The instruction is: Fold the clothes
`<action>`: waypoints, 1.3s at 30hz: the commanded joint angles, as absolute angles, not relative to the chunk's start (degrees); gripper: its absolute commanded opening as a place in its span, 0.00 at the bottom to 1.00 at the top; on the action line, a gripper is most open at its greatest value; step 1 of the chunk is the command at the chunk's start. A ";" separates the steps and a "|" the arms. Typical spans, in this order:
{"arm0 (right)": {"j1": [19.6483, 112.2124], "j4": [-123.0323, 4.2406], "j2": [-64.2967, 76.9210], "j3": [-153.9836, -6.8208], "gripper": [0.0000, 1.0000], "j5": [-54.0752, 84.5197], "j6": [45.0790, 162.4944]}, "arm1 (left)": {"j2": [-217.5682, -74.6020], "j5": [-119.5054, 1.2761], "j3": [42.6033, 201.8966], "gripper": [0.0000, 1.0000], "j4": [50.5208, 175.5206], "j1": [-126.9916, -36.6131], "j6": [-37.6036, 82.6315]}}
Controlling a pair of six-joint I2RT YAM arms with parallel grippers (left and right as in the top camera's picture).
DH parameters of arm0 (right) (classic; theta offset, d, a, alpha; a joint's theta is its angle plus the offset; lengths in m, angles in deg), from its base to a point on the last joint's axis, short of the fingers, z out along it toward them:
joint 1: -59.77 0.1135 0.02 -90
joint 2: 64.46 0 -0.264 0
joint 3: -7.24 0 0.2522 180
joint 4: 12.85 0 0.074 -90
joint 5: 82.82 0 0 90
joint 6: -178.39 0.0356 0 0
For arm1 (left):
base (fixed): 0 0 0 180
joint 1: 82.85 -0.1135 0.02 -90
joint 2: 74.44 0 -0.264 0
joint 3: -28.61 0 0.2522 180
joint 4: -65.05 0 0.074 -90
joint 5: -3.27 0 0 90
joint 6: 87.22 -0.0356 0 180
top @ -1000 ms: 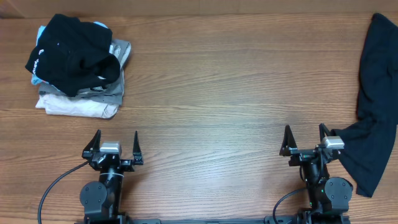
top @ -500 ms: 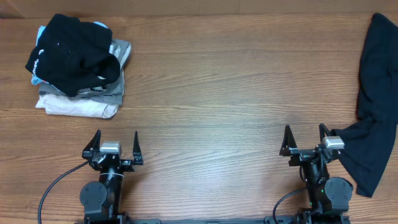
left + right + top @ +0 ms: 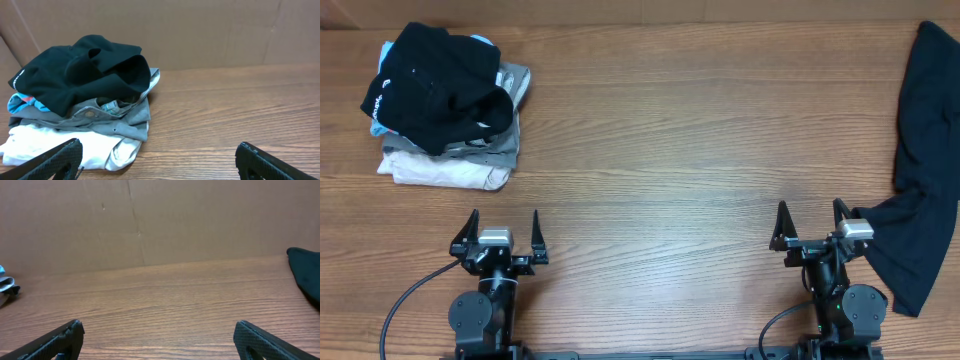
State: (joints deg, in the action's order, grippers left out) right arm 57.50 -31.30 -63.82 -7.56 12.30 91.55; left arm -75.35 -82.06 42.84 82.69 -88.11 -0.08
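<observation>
The black garment (image 3: pixel 925 140) runs off the overhead's right edge. In the stack of clothes (image 3: pixel 450 165), a black top (image 3: pixel 430 85) hides most of the layers beneath.

Wooden table (image 3: pixel 670 150) with clothes at two sides, both arms at the near edge.
A heap of clothes (image 3: pixel 445 165) topped by a black garment (image 3: pixel 435 85) sits near the far-left corner. A loose black shirt (image 3: pixel 925 170) lies along the right edge, just beside the right gripper (image 3: pixel 809 212). It and the left gripper (image 3: pixel 504 220) are both spread wide.
</observation>
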 commanded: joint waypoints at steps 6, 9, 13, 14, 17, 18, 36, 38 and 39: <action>57.35 -30.51 -64.30 -7.00 1.00 12.39 91.37 | -74.71 -85.69 42.65 1.00 83.00 -88.06 1.06; 57.35 -30.07 -64.30 -7.00 1.00 12.39 91.35 | -74.71 -85.67 42.65 1.00 83.13 -88.06 1.06; 57.35 -30.07 -64.30 -7.00 1.00 12.39 91.35 | -74.71 -85.69 42.65 1.00 83.11 -88.06 1.06; 57.35 -30.07 -64.30 -7.00 1.00 12.39 91.37 | -74.71 -85.69 42.65 1.00 83.11 -88.06 1.06; 57.35 -30.07 -64.30 -7.00 1.00 12.44 91.37 | -74.71 -85.50 42.65 1.00 83.04 -88.06 1.11; 57.35 -30.10 -64.30 -7.00 1.00 12.44 91.37 | -74.71 -85.26 42.65 1.00 83.09 -88.06 1.11; 57.29 -29.99 -62.15 -12.46 1.00 16.35 93.12 | -76.02 -80.58 48.94 1.00 84.53 -88.06 1.56; 57.29 -29.99 -59.82 -14.84 1.00 16.44 93.23 | -78.58 -80.51 52.55 1.00 87.02 -88.06 1.54; 57.29 -30.18 -58.37 -16.33 1.00 16.68 93.93 | -80.28 -80.51 54.34 1.00 88.11 -88.06 1.54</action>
State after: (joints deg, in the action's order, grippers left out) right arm 57.48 -30.62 -60.87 -11.08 15.76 92.51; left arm -76.57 -81.34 46.89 86.32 -88.11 0.27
